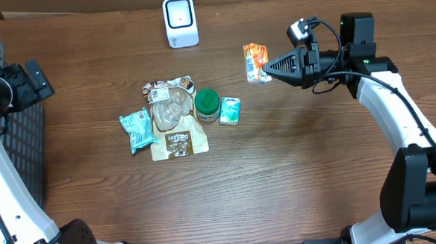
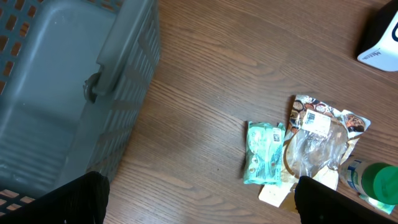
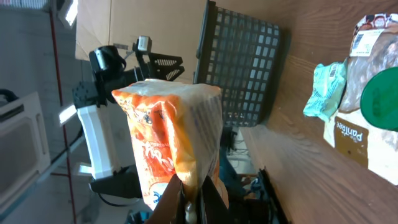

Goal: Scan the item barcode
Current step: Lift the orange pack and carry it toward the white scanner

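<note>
Above the table (image 1: pixel 296 178), right claw (image 1: pixel 268 69) clamped on orange packet (image 1: pixel 255 59), arm (image 1: pixel 396 105) bent inward, left claw (image 2: pixel 199 202) apart.

One scanner (image 1: pixel 180 21), one basket (image 2: pixel 50 93), one jar (image 1: pixel 206 104), one orange packet (image 1: pixel 257 62), two teal packets (image 1: pixel 137 131), one brown pouch (image 1: pixel 178 143).

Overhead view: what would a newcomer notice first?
The orange packet pinched in the right gripper, held up to the right of the white scanner at the table's far edge. Next, the heap at centre: teal pouches, a brown bag and a green-lidded jar. A dark basket sits at the left edge.
</note>
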Tool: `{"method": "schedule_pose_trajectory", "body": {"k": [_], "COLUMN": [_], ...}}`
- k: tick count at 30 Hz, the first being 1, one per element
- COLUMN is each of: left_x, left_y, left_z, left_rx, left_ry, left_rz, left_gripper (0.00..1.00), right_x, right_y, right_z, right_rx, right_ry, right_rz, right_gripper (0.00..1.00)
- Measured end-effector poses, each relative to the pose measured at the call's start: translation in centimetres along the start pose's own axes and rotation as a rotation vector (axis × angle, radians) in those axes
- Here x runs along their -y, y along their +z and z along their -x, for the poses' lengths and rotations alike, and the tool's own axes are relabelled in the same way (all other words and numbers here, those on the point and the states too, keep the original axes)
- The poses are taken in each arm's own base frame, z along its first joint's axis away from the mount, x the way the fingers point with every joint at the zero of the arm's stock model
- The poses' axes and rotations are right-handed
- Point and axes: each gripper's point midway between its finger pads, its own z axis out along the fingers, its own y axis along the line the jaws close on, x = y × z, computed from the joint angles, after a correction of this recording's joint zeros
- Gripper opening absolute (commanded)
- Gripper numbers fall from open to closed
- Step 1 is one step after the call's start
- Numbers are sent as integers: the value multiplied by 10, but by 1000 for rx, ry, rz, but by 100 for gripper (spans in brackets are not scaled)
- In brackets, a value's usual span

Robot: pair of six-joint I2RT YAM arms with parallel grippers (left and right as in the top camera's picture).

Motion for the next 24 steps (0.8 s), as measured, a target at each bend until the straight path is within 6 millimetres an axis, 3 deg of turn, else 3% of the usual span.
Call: {"method": "schedule_pose_trajectory", "body": {"k": [8,14,20,24], "left_x": [0,0,0,0], "left_y": [0,0,0,0], "left_z": [0,0,0,0], "left_rx": [0,0,0,0], "left_ry": [0,0,0,0], "left_rz": [0,0,0,0], "left_gripper": [100,99,100,100], "right_x": [2,14,25,18], "right_y": [0,3,30,49], "right_z": [1,10,11,18], "right_rx": [7,55,58,74], "right_ry": [38,37,11,29], "right_rz": [-10,-83,-171,-312], "right_gripper": [4,4,4,4]}}
